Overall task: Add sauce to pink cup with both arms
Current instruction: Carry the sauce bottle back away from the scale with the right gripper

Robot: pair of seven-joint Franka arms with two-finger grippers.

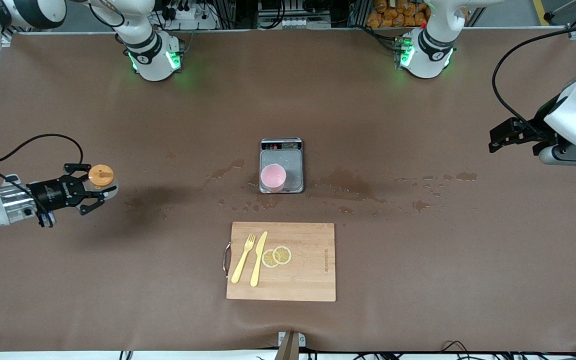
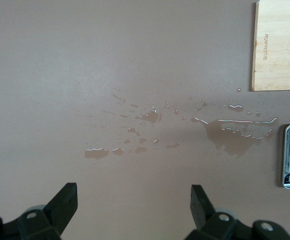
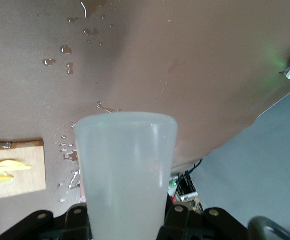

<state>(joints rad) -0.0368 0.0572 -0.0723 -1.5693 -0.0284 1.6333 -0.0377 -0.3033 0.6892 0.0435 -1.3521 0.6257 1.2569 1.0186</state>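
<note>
Sauce [image 1: 101,176] clamped in right gripper [image 1: 97,189], above table at right arm's end. Left gripper [image 1: 499,139] spread wide, empty, waiting over left arm's end. Cup [image 1: 273,178] on scale [image 1: 281,165], mid-table. Step: carry sauce. Next: bring nozzle over cup, squeeze.

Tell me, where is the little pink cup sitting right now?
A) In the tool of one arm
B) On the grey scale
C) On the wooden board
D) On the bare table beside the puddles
B: the pink cup stands on the grey scale's platform, farther from the front camera than the wooden board.
</note>
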